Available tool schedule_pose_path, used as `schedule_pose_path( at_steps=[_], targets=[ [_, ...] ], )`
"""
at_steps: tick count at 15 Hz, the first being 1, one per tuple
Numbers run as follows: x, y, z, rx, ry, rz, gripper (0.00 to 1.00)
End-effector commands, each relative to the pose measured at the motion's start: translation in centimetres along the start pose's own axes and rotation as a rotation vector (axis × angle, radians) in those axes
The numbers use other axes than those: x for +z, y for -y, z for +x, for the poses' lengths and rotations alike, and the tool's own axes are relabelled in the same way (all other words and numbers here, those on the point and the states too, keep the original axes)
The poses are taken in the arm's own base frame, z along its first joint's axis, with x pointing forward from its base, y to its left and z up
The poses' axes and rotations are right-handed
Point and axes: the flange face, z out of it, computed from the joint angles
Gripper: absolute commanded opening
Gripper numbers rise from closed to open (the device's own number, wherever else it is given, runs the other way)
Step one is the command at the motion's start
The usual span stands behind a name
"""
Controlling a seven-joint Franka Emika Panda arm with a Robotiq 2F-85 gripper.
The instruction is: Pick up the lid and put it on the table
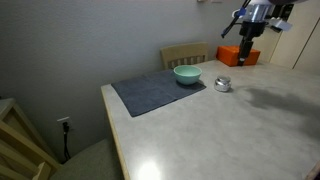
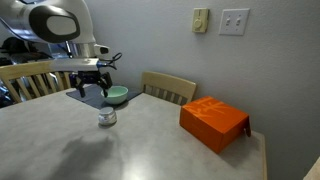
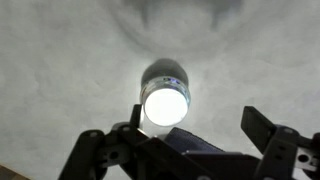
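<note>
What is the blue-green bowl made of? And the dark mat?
The bowl looks like glazed ceramic, or maybe plastic: it is smooth, evenly teal and has a soft sheen. The mat looks like cloth: it is dull dark grey, lies flat and has no shine.

No readable text, label or number on anything here.

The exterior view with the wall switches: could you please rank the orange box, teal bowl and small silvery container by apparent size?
1. The orange box, clearly largest, though nearest the camera.
2. The teal bowl.
3. The small silvery container, only slightly smaller-looking than the bowl, which sits farther back.
</note>
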Motion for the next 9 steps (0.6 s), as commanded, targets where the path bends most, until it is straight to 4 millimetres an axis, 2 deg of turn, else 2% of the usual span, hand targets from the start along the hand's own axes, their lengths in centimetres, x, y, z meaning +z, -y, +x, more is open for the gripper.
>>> schedule_pose_path(
  at_steps=[1, 9],
  targets=[
    [2.2, -1.2, 3.2, -0.036, -0.001, 0.005, 1.0],
    [7.5, -3.1, 7.2, -0.046, 0.068, -0.01, 1.0]
  ],
)
